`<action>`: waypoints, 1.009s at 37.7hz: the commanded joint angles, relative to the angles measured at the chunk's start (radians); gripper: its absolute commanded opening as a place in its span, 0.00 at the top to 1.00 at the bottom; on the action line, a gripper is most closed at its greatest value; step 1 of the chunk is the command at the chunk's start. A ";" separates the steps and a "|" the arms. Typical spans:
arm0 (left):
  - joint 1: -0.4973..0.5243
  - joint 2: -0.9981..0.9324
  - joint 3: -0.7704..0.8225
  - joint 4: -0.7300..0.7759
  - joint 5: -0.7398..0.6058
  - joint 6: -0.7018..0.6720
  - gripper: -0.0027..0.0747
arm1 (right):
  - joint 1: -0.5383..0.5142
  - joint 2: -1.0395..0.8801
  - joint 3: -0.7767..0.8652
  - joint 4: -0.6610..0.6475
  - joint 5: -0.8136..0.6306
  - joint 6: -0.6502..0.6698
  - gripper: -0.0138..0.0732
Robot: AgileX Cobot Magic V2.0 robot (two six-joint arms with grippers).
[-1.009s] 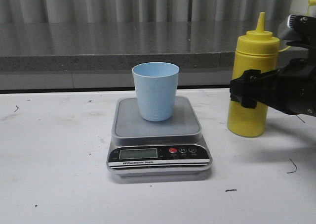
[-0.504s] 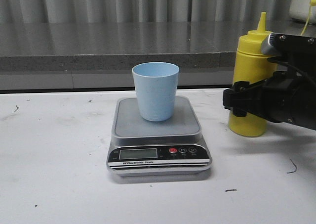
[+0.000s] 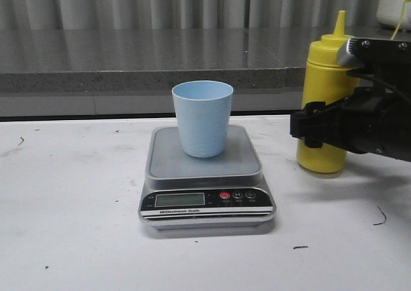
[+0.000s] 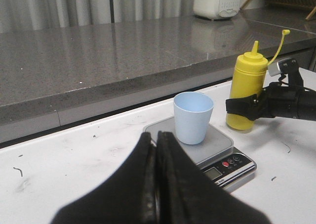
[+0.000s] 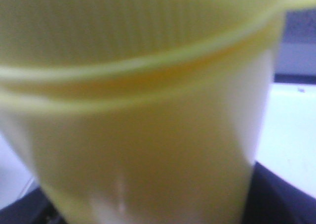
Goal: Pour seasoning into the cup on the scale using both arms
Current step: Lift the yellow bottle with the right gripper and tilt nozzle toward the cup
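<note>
Counted from my remote station: one cup (image 3: 202, 117), one scale (image 3: 205, 178), one seasoning bottle (image 3: 326, 105), two arms. My right gripper (image 3: 308, 127) sits at the yellow bottle's middle; its fingers are pressing the plastic, though the right wrist camera shows only blurred yellow. My left gripper (image 4: 157, 182) has its fingers pressed together on nothing, back from the scale. The pale blue cup stands upright on the grey platform, bottle upright just right of the scale, lifted slightly off the white table (image 3: 70, 227).

Front and left wrist views share scale (image 3: 205, 175); right wrist close.
</note>
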 commanded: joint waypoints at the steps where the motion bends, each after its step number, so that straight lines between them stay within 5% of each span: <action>1: 0.000 0.010 -0.025 -0.013 -0.087 -0.008 0.99 | -0.001 -0.112 -0.026 -0.027 -0.069 -0.101 0.65; 17: 0.000 0.010 -0.025 -0.013 -0.087 -0.008 0.99 | -0.001 -0.217 -0.244 -0.029 0.416 -0.775 0.65; 31: 0.000 0.010 -0.025 -0.013 -0.087 -0.008 0.99 | -0.001 -0.217 -0.318 -0.029 0.415 -1.341 0.65; 38: 0.000 0.010 -0.025 -0.013 -0.087 -0.008 0.99 | -0.001 -0.217 -0.363 -0.029 0.409 -1.473 0.71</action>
